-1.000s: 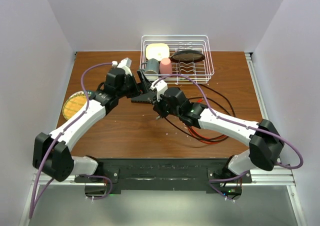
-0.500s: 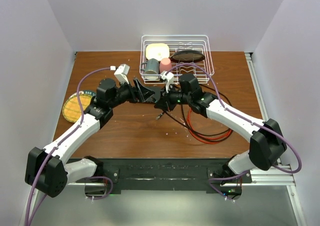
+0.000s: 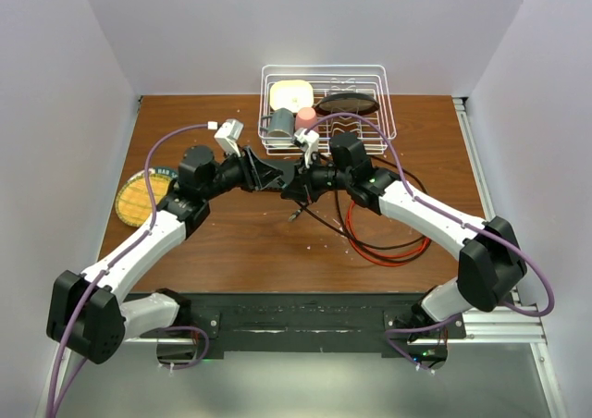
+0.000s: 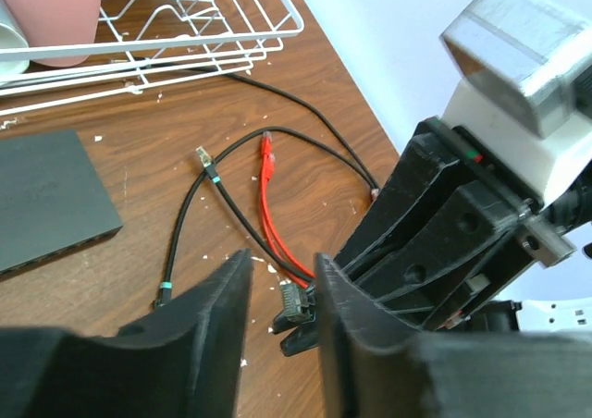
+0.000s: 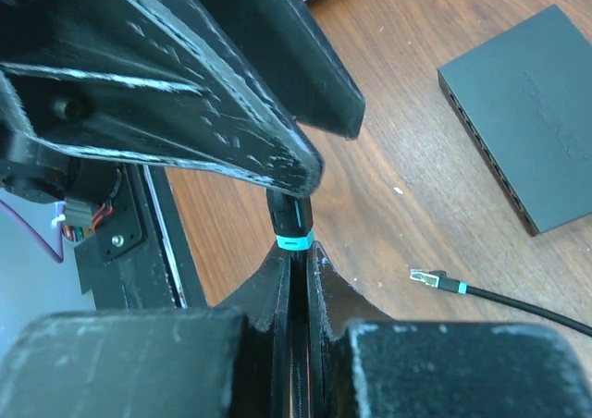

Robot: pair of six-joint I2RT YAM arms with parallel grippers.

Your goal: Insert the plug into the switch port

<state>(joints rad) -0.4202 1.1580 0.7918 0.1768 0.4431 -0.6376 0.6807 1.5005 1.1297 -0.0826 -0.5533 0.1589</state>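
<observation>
My right gripper is shut on a black cable just behind a teal band, and the plug sticks out past its fingertips. My left gripper faces it above the table. Its two fingers stand on either side of the plug, narrowed but with a gap still showing, so it is open. In the top view both grippers meet in front of the rack. The switch lies flat on the wood beneath the grippers. Its row of sockets faces away from the rack.
A second black cable end with a teal band and a red cable end lie loose on the wood. Red and black cable loops lie right of centre. A white wire rack with dishes stands at the back. A yellow disc is at far left.
Both grippers have risen a little. The left gripper's jaws have narrowed from wide open to close on either side of the plug. The right gripper stays shut on the cable.
</observation>
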